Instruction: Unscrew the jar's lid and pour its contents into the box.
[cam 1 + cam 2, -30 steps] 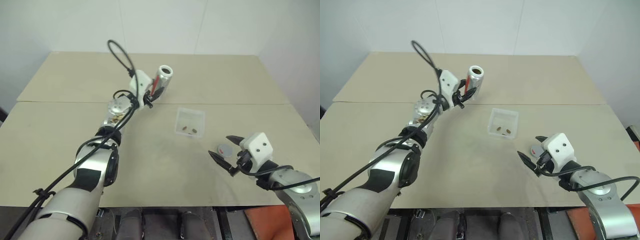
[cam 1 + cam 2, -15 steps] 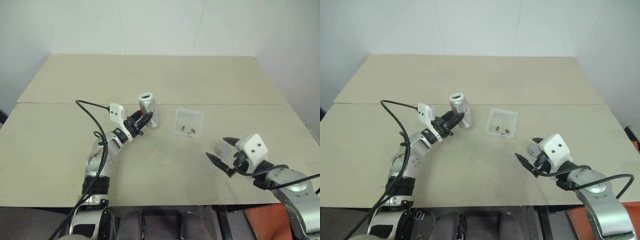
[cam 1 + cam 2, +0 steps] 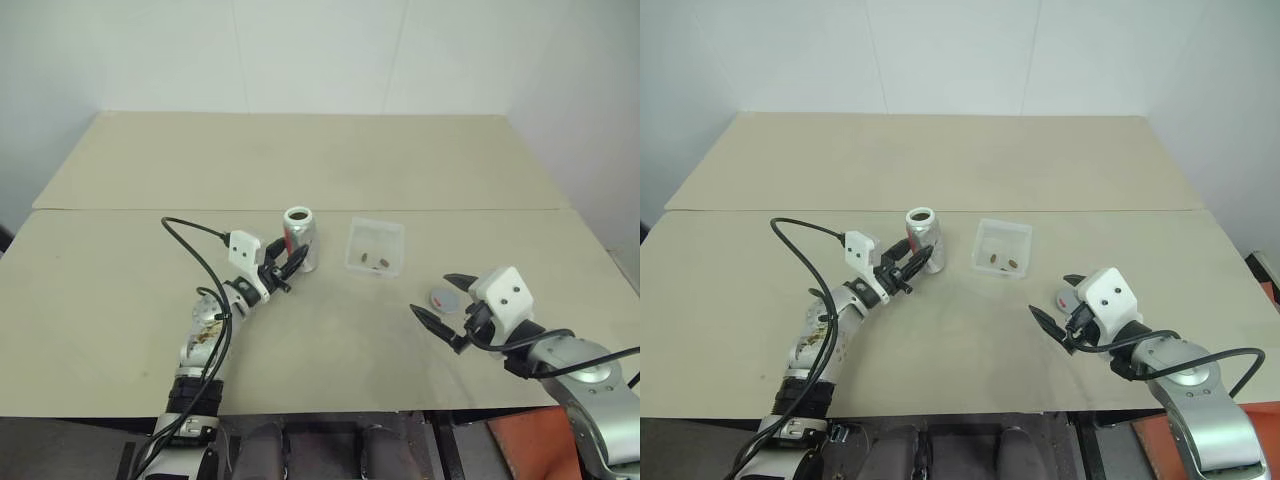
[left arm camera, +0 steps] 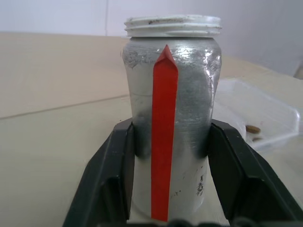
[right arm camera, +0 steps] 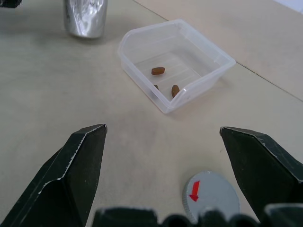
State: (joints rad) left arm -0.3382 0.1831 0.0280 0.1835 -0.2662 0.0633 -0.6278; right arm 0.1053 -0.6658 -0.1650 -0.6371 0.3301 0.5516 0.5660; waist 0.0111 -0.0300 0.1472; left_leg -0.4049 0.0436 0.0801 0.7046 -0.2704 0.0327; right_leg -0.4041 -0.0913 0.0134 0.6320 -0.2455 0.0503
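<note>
The jar (image 4: 173,94) stands upright on the table just left of the box (image 5: 199,85), its threaded mouth uncovered. It looks silvery with a red stripe. My left gripper (image 3: 292,266) reaches around its lower half from the left, lying nearly level. The box is a shallow clear tray, and the contents (image 5: 158,70), a few small brown pieces, lie on its floor. The lid (image 5: 210,195), grey with a red arrow on top, lies flat on the table to the right of the box. My right gripper (image 5: 162,130) hovers open above and to the right of the lid, empty.
A seam (image 3: 150,208) runs across the tan table behind the jar and box. A black cable (image 3: 195,240) loops up from my left forearm. White walls (image 3: 320,50) close off the table's far side and right side.
My left arm has drawn back and down with the jar, from tilted in the air beyond the box to upright on the table beside it. The right gripper has stayed put.
</note>
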